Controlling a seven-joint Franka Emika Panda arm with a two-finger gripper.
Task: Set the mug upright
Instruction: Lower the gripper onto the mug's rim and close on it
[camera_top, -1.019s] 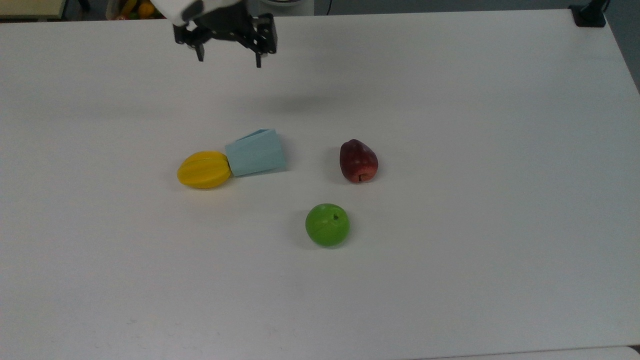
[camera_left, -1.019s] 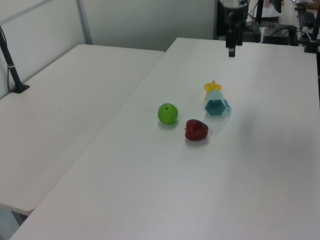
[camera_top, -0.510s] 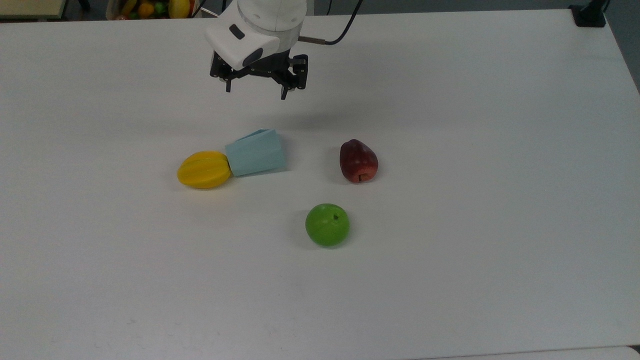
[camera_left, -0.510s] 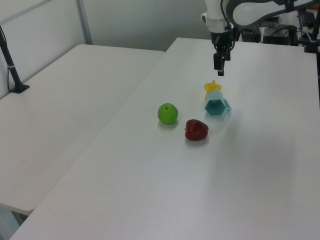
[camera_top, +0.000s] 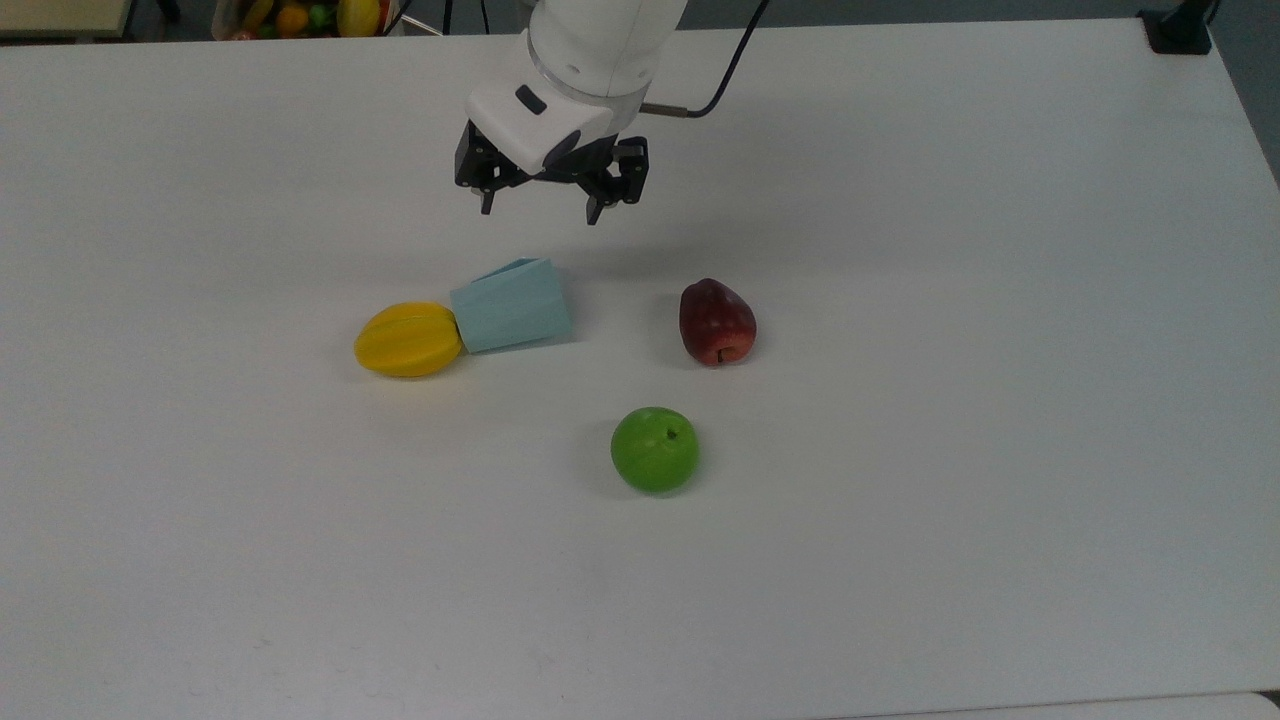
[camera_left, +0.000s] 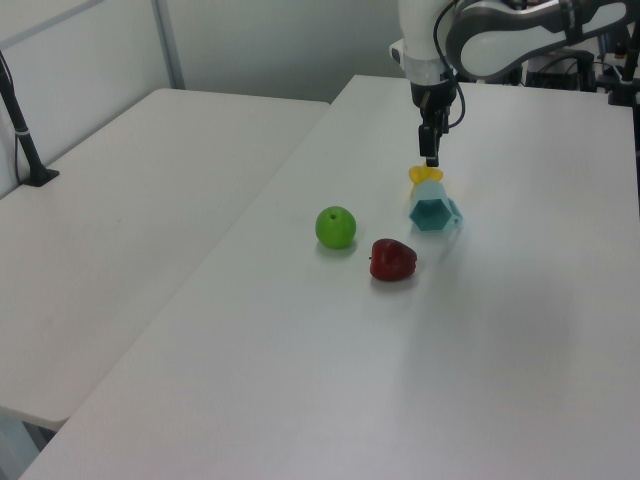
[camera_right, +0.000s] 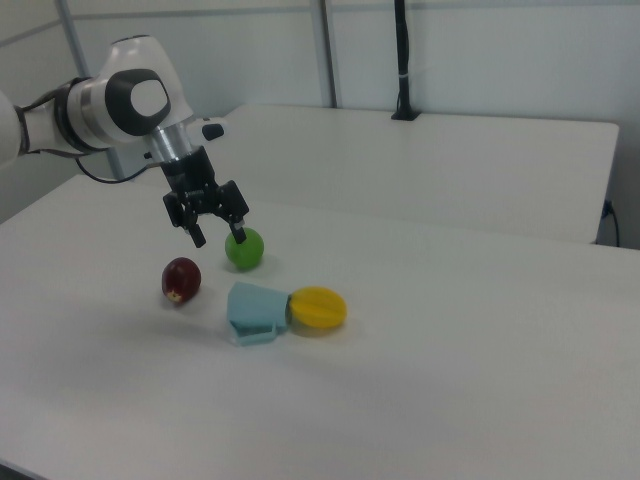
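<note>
On the white desk (camera_top: 900, 560), nearest in the top view, a green apple (camera_top: 655, 449) is sitting by itself, and it is in the same spot as a second ago. A bit farther back, a dark red fruit (camera_top: 716, 321) is lying to the top view's right, and it is not moving either. In line with it, toward the top view's left, the mug (camera_top: 511, 305) is lying on its side. It is pale blue with flat sides. Its narrow bottom is touching a yellow ridged fruit (camera_top: 408, 339), and its wide open end is pointing toward the red fruit. In the left view the mug (camera_left: 435, 210) is showing its dark open mouth, with the yellow fruit (camera_left: 426, 174) peeking out behind it. In the right view the mug (camera_right: 254, 311) is showing a small handle lying flat on the desk near its rim. The mug and the yellow fruit are staying just where they were before. Farther back, the gripper (camera_top: 541, 213) is hanging in the air above the desk, just behind the mug and not touching it. Its two fingers (camera_top: 592, 212) are pointing down and are spread apart with nothing between them. A second ago the gripper was way back near the far edge of the desk, and now it is coming forward and lower, much closer to the mug. In the right view the gripper (camera_right: 220, 238) is hanging between the red fruit (camera_right: 181, 279) and the green apple (camera_right: 244, 248), higher than both.
</note>
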